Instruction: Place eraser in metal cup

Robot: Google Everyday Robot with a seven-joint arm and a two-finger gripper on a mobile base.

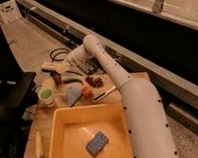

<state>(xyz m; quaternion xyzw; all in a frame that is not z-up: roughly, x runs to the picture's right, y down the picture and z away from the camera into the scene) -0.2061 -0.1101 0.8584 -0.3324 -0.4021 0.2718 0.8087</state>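
Overhead, shut claw (58, 69), no legible writing

A: Where does the single camera view look from?

B: From high up beside the robot's own white arm (139, 106), looking steeply down and forward over the wooden table (42, 126).

A: How near is it?

B: Close. The square yellow plastic tray (58, 145) fills the frame at 6 o'clock and is cut by the lower edge.

A: And the far end?

B: The arm reaches toward 11 o'clock, where the shut gripper (59, 69) sits mid-frame. Beyond it, a dark wall runs diagonally from 10 to 4 o'clock.

A: Any second view?

B: None, so nothing is shared.
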